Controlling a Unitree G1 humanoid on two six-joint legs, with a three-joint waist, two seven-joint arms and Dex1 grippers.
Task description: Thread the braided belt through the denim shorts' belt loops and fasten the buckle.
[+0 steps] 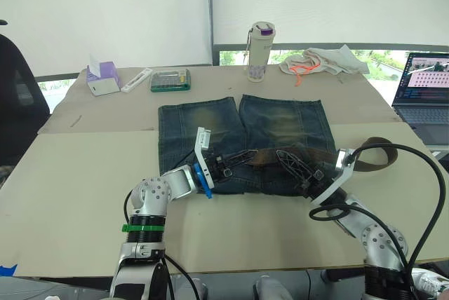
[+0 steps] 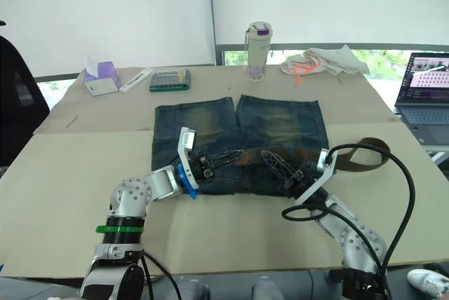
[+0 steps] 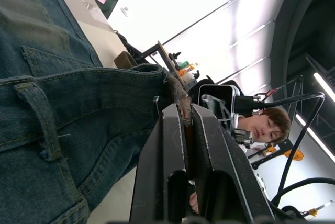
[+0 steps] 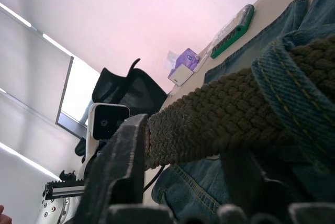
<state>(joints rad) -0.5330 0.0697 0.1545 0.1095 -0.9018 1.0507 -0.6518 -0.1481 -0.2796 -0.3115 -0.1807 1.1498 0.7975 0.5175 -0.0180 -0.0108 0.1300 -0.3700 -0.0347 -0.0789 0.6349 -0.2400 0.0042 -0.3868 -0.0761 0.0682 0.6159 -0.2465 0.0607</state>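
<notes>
Both grippers sit at the near waistband of the denim shorts. The left gripper is pinched tight on the braided belt; the right gripper has its fingers closing around it too, where it passes under a belt loop. The belt's free end loops off right toward the laptop.

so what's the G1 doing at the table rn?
It's threading the braided belt along the waistband of the denim shorts. The left gripper is shut on the belt's edge at the waistband, and the right gripper works the strap where it passes under a belt loop. The belt's free tail curls off the shorts on the right. Nothing looks fastened yet.
</notes>
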